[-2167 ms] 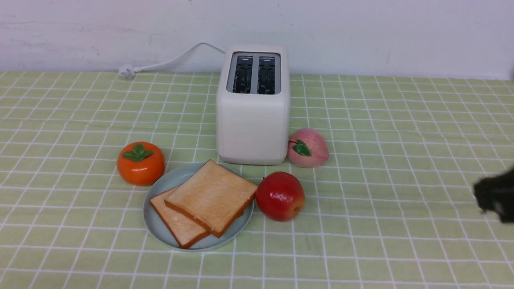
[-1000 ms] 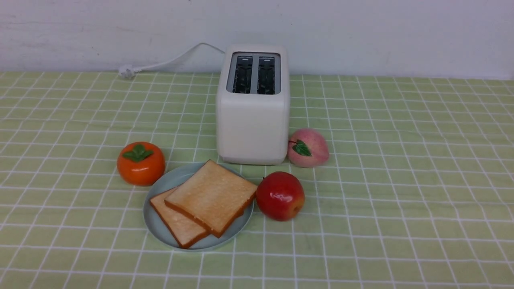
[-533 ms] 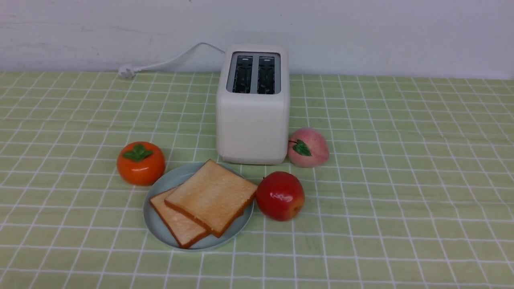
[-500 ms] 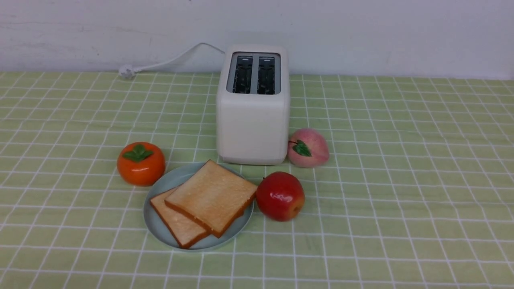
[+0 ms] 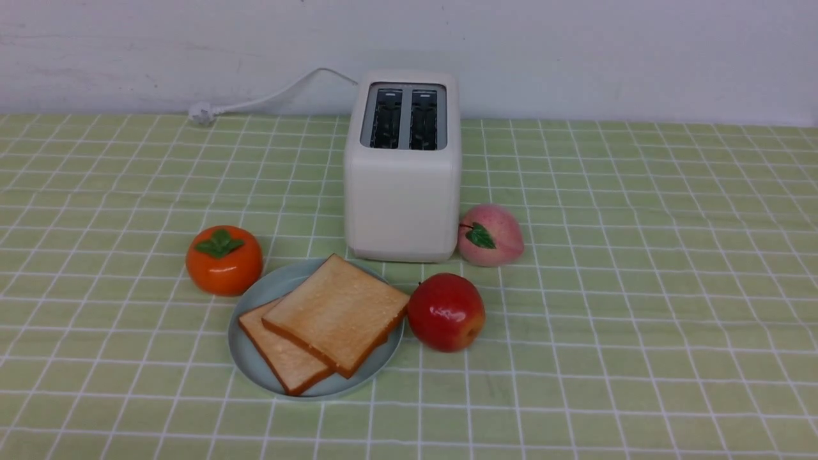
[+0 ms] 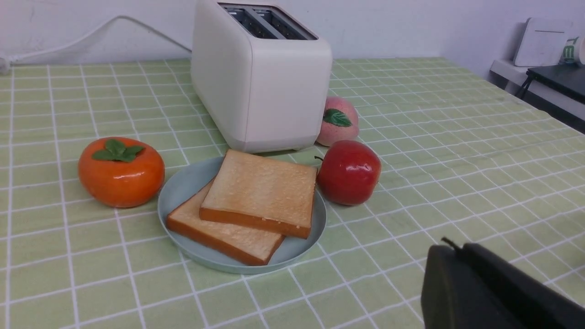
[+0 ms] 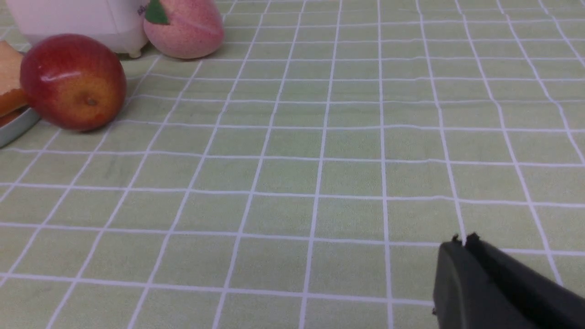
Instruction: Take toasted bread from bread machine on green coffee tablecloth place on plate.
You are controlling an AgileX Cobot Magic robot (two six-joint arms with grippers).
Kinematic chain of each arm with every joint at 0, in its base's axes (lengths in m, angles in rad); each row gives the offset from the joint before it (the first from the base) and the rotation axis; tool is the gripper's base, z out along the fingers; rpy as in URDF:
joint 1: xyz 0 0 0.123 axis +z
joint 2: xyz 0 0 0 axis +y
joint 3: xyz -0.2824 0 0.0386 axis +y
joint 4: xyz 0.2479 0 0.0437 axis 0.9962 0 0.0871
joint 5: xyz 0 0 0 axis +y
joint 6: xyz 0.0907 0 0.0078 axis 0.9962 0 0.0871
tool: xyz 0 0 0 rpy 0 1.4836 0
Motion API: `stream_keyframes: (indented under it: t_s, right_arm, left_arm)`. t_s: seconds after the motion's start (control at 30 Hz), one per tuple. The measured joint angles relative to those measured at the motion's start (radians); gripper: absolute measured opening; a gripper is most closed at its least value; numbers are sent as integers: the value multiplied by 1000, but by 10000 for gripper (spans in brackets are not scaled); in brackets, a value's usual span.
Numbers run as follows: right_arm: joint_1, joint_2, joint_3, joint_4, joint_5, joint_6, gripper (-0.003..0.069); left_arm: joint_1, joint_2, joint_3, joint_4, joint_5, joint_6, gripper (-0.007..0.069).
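Observation:
Two slices of toasted bread [image 5: 335,313] lie overlapped on the pale blue-green plate [image 5: 255,370], the upper slice [image 6: 263,192] partly over the lower one [image 6: 228,237]. The white bread machine [image 5: 402,191] stands just behind the plate on the green coffee tablecloth [image 5: 639,255], both slots empty. Neither arm shows in the front view. My left gripper [image 6: 454,249] is shut and empty, high over the cloth, near and to the right of the plate [image 6: 183,187]. My right gripper [image 7: 462,241] is shut and empty, over bare cloth well right of the apple.
A red apple [image 5: 445,312] touches the plate's right side. A pink peach [image 5: 490,235] sits at the toaster's right front corner. An orange persimmon [image 5: 223,259] sits left of the plate. The white power cord [image 5: 268,96] runs back left to the wall.
The right gripper, seen at the right edge of the front view 2.2 s ago, has withdrawn out of that view. Nothing on the table has moved.

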Motion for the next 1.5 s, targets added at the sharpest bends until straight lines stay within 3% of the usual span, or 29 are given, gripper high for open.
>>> stream_keyframes:
  t_s: [0.6,0.77,0.97,1.2,1.5]
  right_arm:
    - [0,0,0,1,0,0,3]
    - [0,0,0,1,0,0,9]
    - [0,0,0,2,0,0,15]
    - [0,0,0,1,1,0,22]
    - [0,0,0,1,1,0,31]
  left_arm:
    - [0,0,10,18,-29,5,16]
    - [111,0,140,191,-286,-78,-13]
    - [279,0,342,286,-444,-207,-13]
    - [304,0,389,297,-247,-343,-13]
    - [304,0,389,284,-240,-389,-13]
